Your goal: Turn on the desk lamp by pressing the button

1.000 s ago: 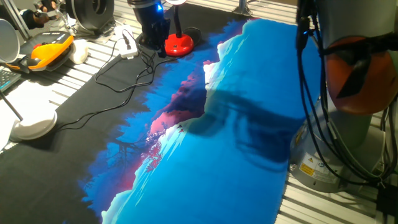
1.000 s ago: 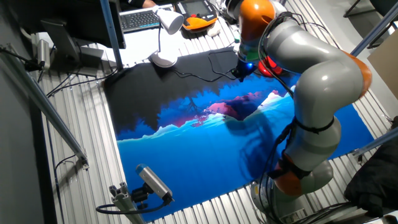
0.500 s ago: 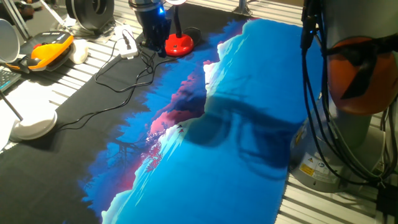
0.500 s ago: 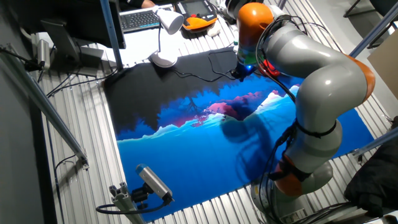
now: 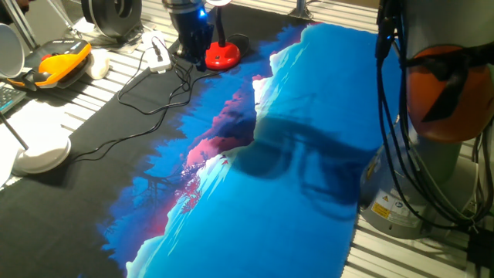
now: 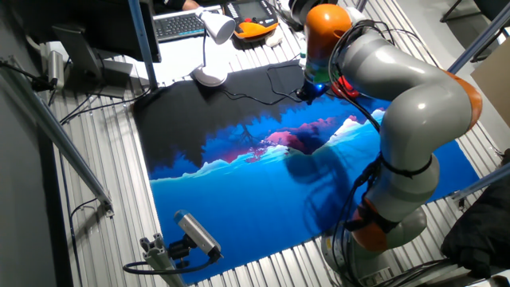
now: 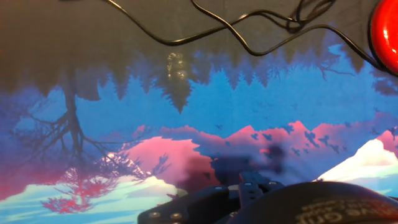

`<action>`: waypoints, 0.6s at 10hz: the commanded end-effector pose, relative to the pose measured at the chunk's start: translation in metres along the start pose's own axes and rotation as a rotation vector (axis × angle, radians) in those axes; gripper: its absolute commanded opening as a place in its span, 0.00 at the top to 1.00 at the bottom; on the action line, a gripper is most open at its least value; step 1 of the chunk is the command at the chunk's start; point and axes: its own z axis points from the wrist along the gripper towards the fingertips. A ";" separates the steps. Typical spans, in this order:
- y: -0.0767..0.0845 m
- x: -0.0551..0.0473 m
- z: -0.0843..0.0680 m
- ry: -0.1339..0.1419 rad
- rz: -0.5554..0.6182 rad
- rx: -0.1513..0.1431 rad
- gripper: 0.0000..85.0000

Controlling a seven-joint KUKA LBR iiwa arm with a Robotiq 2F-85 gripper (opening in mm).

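Observation:
The desk lamp has a glossy red round base (image 5: 222,55), a thin dark stem and a white glowing head at the top edge of one fixed view. My gripper (image 5: 191,55), dark with a blue light on it, hangs just left of the red base, well above the black part of the mat. In the other fixed view the gripper (image 6: 306,96) is beside the red base (image 6: 345,86), which the arm mostly hides. The hand view shows the base's edge (image 7: 388,31) at the top right. The first fixed view shows the fingertips.
Black cables (image 5: 147,85) loop over the mat left of the lamp and cross the hand view (image 7: 217,31). A white disc-based lamp (image 5: 40,157) stands at the left. An orange device (image 5: 63,60) and a keyboard (image 6: 179,25) lie behind. The arm's base (image 5: 432,154) stands right.
The arm's upper links and its cables have shifted slightly. The gripper stays beside the red base.

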 end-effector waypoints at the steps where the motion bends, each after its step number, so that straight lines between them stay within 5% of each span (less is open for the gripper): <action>1: 0.001 0.000 0.000 -0.010 -0.010 0.038 1.00; 3: 0.001 0.000 0.000 -0.009 -0.037 0.070 1.00; 4: -0.002 -0.002 0.002 -0.012 -0.046 0.061 1.00; 6: -0.019 -0.019 0.017 -0.025 -0.082 0.062 1.00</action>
